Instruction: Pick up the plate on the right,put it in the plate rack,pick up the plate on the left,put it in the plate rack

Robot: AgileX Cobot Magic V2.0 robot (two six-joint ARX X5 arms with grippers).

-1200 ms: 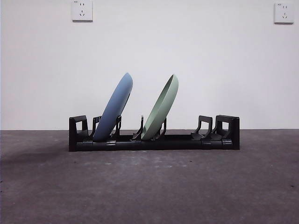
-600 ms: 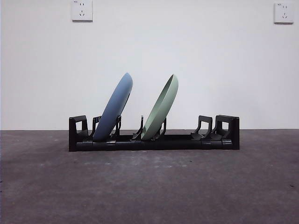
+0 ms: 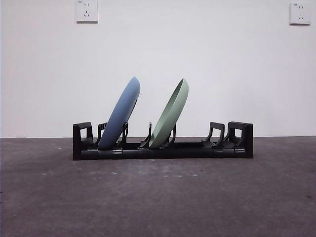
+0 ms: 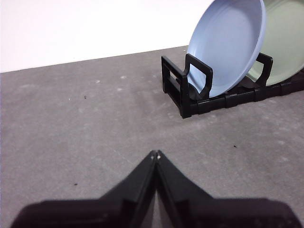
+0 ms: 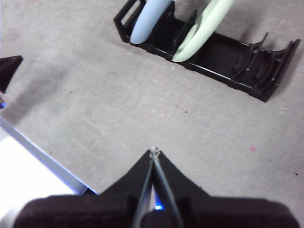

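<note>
On the tabletop [image 3: 158, 197] stands the rack [image 3: 163, 148]; 2 plates lean in it, 1 [image 3: 120, 113] at its left end, the other [image 3: 170, 114] mid-rack.

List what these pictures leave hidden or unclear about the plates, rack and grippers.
- Green plate: left wrist view, cut by the picture's edge and partly behind the blue plate.
- Both plates' tops: right wrist view, cut off by the edge.
- Plate rack: front view, slot floors under the plates are too dark.
- Left gripper and right gripper: absent from the front view.

- Left black two-jawed claw [image 4: 156, 154]: jaws pressed together at the tips, holding nothing.
- Right black two-jawed claw [image 5: 154, 151]: jaws likewise closed tip to tip, empty.
</note>
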